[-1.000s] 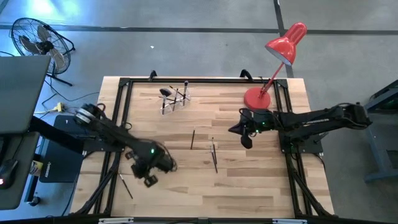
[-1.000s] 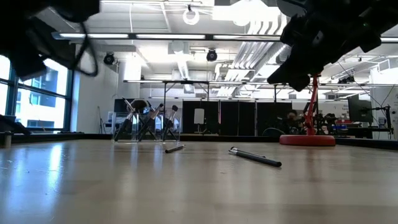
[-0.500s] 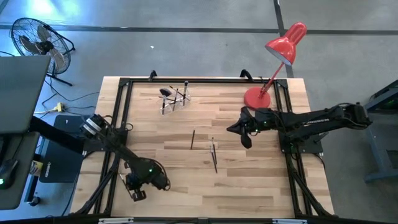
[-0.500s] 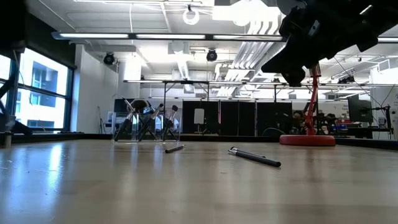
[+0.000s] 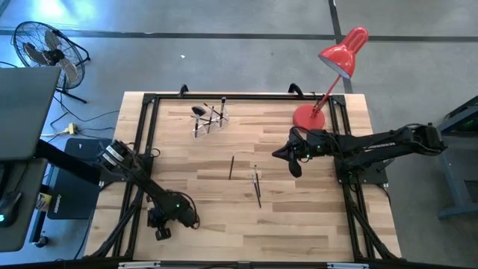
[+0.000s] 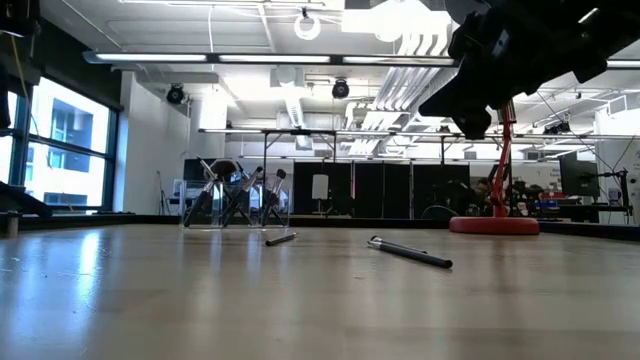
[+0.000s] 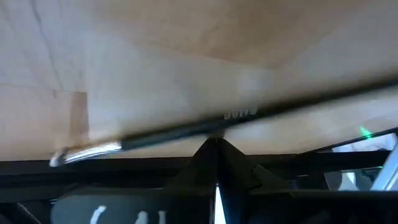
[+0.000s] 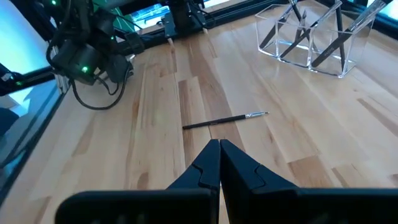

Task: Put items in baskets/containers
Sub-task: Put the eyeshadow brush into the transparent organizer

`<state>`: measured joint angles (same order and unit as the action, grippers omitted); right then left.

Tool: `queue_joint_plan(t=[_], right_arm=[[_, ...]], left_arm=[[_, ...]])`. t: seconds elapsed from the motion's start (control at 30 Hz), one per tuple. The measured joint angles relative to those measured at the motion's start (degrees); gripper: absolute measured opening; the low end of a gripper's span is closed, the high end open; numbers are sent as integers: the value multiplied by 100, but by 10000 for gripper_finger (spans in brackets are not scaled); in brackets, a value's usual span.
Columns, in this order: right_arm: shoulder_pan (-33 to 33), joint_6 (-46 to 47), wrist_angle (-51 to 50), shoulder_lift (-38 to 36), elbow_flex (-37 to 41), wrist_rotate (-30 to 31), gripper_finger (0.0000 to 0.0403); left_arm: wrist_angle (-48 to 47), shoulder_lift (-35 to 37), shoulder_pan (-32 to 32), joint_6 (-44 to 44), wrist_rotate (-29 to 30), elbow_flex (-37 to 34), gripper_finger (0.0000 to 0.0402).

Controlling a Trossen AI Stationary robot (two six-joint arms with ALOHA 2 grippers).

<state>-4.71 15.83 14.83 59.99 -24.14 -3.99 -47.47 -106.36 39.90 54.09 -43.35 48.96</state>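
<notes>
My left gripper [image 5: 160, 226] hangs low over the table's near left corner, fingers shut. In the left wrist view its fingertips [image 7: 214, 144] stand right at a dark-handled brush [image 7: 168, 132] with a silver ferrule, which lies flat across them. My right gripper [image 5: 288, 157] is shut and empty, above the table beside the lamp base; it also shows in the low view [image 6: 470, 122]. Three more brushes lie mid-table [image 5: 231, 167] [image 5: 258, 187]. The clear holder [image 5: 209, 119] [image 8: 311, 37] stands near the far edge with several brushes upright in it. My left gripper's shut fingers come from above at the middle of the brush handle [image 7: 236, 116], which lies flat on the table. Whether the fingertips touch it, I cannot tell.
A red desk lamp has its base [image 5: 308, 118] at the far right of the table, close to my right arm. A black frame [image 5: 142, 149] runs around the table edge. The wood between the holder and the loose brushes is bare.
My left gripper has moved toward the table's near left corner and down, out of the low view, and now sits over the brush lying there. My right gripper has edged slightly toward the table's left.
</notes>
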Motion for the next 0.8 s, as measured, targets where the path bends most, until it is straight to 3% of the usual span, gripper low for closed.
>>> queue_joint_plan(t=[0.3,0.6,0.8], right_arm=[[0,197,-2,2,0,-88,0],[0,-62,-4,2,0,-92,0],[0,-87,-2,2,0,-292,0]], left_arm=[[72,17,-150,155,261,-91,0],[-99,5,-720,804,505,-41,0],[-825,2,-1078,766,1450,393,0]])
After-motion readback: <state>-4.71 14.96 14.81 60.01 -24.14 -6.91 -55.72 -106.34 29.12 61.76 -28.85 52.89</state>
